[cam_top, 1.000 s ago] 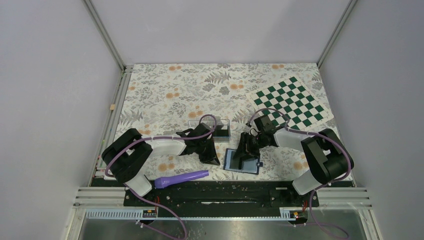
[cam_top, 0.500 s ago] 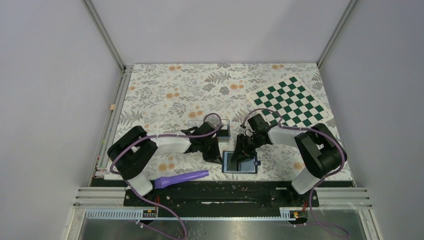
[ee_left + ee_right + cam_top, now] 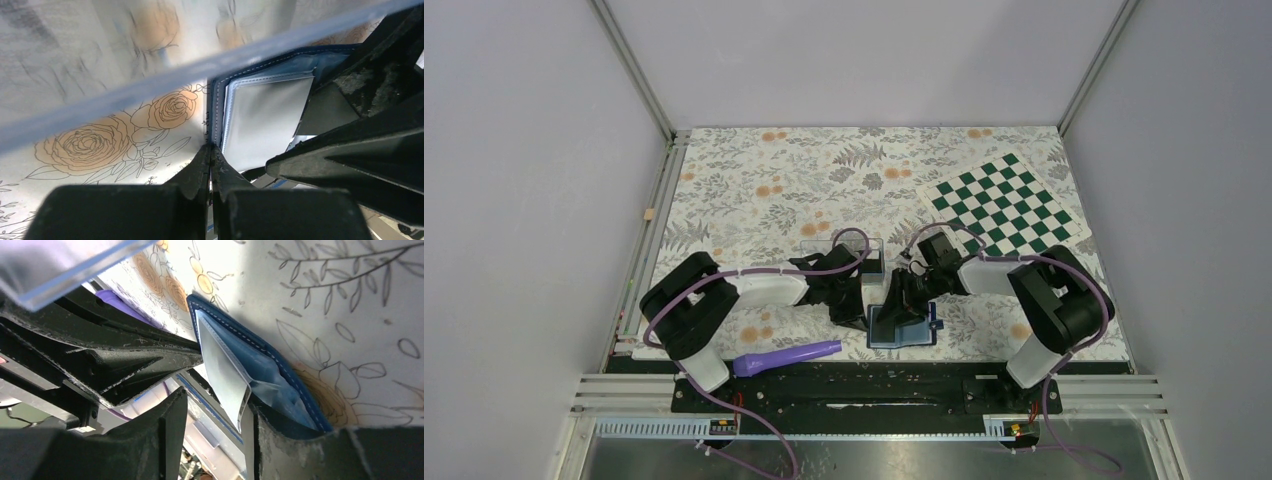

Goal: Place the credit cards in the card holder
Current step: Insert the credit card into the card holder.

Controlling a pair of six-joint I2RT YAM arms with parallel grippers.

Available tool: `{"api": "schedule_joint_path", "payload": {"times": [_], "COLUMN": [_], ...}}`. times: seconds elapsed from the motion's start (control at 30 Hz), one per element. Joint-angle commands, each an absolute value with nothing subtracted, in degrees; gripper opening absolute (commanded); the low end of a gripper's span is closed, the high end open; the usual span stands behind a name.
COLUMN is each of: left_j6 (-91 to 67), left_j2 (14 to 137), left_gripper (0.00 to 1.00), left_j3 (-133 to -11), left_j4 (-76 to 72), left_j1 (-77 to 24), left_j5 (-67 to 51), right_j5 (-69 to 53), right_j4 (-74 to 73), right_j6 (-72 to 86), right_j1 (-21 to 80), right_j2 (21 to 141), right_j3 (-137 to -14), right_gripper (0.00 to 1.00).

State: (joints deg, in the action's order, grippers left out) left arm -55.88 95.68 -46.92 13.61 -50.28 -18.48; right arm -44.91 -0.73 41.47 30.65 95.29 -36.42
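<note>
The navy card holder (image 3: 900, 328) lies open on the floral cloth near the front edge, lighter blue inside. My left gripper (image 3: 862, 312) is shut, its tips on the card holder's (image 3: 216, 107) left stitched edge. My right gripper (image 3: 902, 300) is open over the card holder (image 3: 280, 375). One finger (image 3: 300, 450) rests on the blue inside, and the corner of a clear grey pocket flap (image 3: 222, 377) stands in the gap. Dark credit cards (image 3: 871, 266) sit in the clear plastic box (image 3: 839, 252) behind the grippers. No card shows between either pair of jaws.
A purple tool (image 3: 787, 356) lies at the front left by the table edge. A green checkered mat (image 3: 1009, 205) lies at the back right. The clear box's rim crosses the left wrist view (image 3: 150, 85) and the right wrist view (image 3: 60, 270).
My left gripper has barely moved and is at the card holder's left edge. My right gripper and the card holder have shifted left, towards the left gripper.
</note>
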Motion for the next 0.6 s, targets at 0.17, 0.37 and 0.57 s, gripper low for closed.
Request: {"api": "schedule_joint_path", "payload": {"times": [0.17,0.37,0.57], "left_j6": [-53.6,-54.0,-56.6], "left_j2": [91.7,90.8,90.0], "left_gripper": [0.22,0.4,0.49], "left_j3": [-51.5,-51.2,-47.1], "left_j4": [19.9,18.0,8.0], "left_j1": [-51.9,-51.8,-51.0], "left_j5": [-11.3,-12.4,-17.5], "right_j5": [-32.3,-30.6,-27.4], "right_j4": [-18.8,-21.9,-27.2], "right_j6": [31.9,30.4,27.7], "right_j1": [33.0,33.0,33.0], "right_j2": [87.6,86.3,85.0], "right_j3": [-40.7,-41.5,-43.3], "right_gripper": [0.61,0.64,0.69]}}
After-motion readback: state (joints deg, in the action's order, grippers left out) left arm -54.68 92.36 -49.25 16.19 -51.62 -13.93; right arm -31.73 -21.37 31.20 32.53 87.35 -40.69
